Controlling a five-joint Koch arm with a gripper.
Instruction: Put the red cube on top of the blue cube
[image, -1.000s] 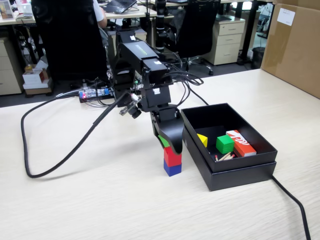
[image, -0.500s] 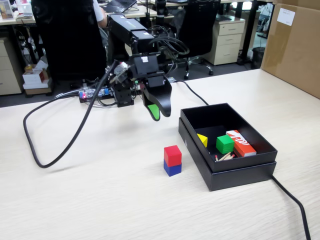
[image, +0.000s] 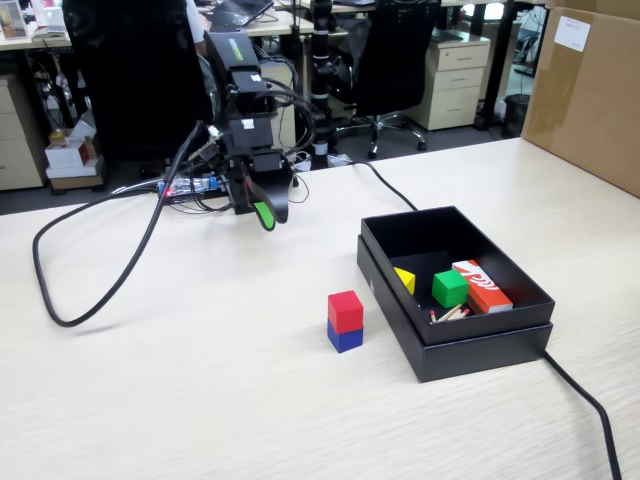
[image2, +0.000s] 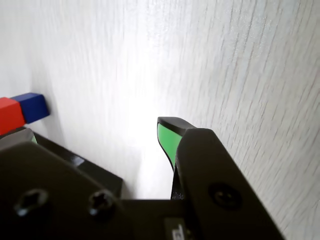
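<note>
the tool (image: 266, 213) hangs in the air above the worktop (image: 200, 380), at the far side near the arm's base, and it holds nothing and touches nothing. in the wrist view its two parts stand apart with a clear gap of bare worktop between them: one green-lined tip (image2: 167, 140) is at the middle, and the other part is low at the left edge. so the tool (image2: 95, 137) is spread.

the red cube (image: 345, 311) sits on top of the blue cube (image: 345, 337), and the two are well apart from the tool, just beside the black box (image: 470, 345).

the fixed view shows the inside of the box: a green cube (image: 449, 288), a yellow piece (image: 405, 280) and an orange-red box with white lettering (image: 481, 286). the wrist view shows none of these; it shows only the red cube (image2: 10, 115) and the blue cube (image2: 32, 106) at its left edge, lying sideways in that picture.
</note>
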